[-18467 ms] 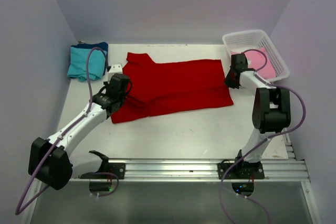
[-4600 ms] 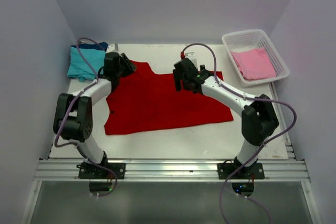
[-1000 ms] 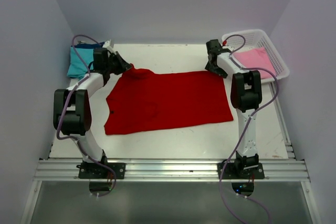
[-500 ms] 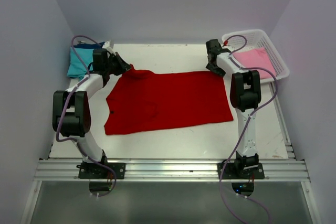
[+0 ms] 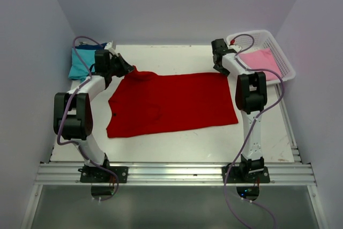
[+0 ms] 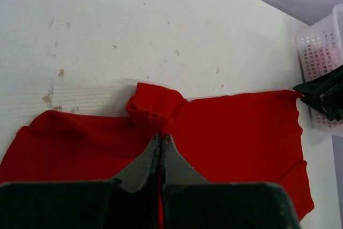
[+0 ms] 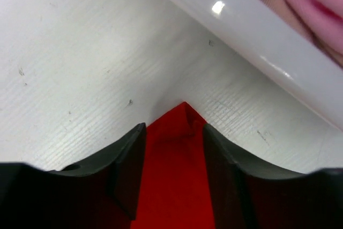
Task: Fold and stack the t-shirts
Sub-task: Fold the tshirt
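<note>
The worktop (image 5: 177, 143) is white and scuffed, and most of its middle is taken by the red t-shirt (image 5: 171, 100). It lies spread flat with its long axis running from the left edge toward the right edge. The neck end points to the far-left corner and the straight hem faces the right edge. The near-left part sags a little toward the near edge.

At the far-right corner stands a white lattice basket (image 5: 252, 33). A pink t-shirt (image 5: 262, 60) lies folded inside it. At the far-left corner a teal t-shirt (image 5: 80, 64) sits folded, just beside my left arm.

My left claw (image 6: 161, 139) is pressed closed on the red cloth near the neck, at the shirt's far-left end. The fabric bunches up into a small raised fold just beyond the tips.

My right claw (image 7: 172, 132) sits at the shirt's far-right corner with its jaws apart. The pointed corner of red cloth lies between the two fingers (image 7: 128, 159), not pinched. The basket's smooth white rim runs close past this claw on the right side, crowding that corner.
</note>
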Robot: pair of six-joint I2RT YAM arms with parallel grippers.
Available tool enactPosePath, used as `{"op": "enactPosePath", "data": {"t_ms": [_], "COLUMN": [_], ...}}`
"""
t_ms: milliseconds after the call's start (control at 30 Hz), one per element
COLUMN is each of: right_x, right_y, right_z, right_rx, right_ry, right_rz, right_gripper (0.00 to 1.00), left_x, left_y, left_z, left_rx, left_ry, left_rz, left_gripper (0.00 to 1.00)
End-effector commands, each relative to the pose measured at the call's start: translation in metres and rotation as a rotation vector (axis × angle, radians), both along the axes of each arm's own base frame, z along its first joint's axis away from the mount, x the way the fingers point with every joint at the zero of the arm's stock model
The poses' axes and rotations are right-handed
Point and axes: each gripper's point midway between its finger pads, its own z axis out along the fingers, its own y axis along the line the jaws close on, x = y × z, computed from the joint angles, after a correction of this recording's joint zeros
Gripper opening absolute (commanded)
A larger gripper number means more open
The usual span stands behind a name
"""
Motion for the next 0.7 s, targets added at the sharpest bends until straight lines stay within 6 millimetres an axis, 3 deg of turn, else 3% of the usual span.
{"op": "enactPosePath", "data": {"t_ms": [0,133,433,667], "right_x": [0.022,0.026,0.016,0.012], "right_y": [-0.010,-0.008,-0.008,-0.008], "right_z": [0.024,0.020,0.009,0.014], "right_rx": [-0.014,0.007,0.036,0.034], "right_ry": [-0.106,-0.102,-0.071,-0.085], "right_rz": [-0.055,-0.047,-0.047,-0.035], "right_gripper": [0.47,0.33,0.47,0.46], "left_x": [0.002,0.002,0.002,0.003], "left_y": [0.001,0.002,0.002,0.001], "left_z": [0.024,0.024,0.020,0.019], "left_rx": [-0.009,-0.005,-0.005,-0.010], "left_ry": [-0.073,-0.073,-0.064,-0.062], "left_rz": [-0.011,-0.010,-0.010,-0.010], "left_gripper": [0.00,0.00,0.00,0.00]}}
